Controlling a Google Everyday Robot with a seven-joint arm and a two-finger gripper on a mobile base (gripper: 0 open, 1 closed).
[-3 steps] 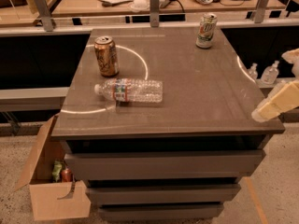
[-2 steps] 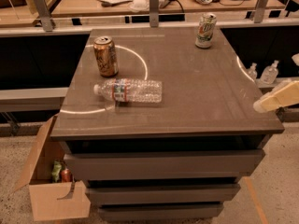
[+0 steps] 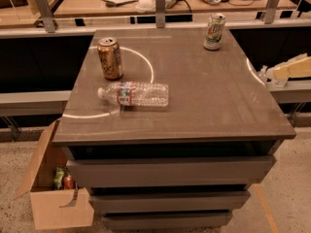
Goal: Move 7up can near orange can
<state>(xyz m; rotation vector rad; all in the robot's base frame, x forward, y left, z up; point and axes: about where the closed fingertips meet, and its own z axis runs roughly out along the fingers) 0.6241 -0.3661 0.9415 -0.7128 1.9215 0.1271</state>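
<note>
The 7up can [image 3: 214, 31], white-silver with green markings, stands upright at the far right of the grey table top [image 3: 204, 96]. The orange can [image 3: 110, 58], coppery brown, stands upright at the far left, well apart from the 7up can. My gripper [image 3: 290, 68] shows as a pale cream shape off the table's right edge. It is to the right of the 7up can, nearer the camera, and touches nothing.
A clear plastic bottle [image 3: 134, 94] lies on its side in front of the orange can. An open cardboard box [image 3: 51, 198] with items inside stands on the floor at the left. Desks with papers and metal posts [image 3: 160, 6] run behind the table.
My gripper has moved up in the view, from beside the table's front right corner to further back along the right edge. The cans and the bottle have not moved.
</note>
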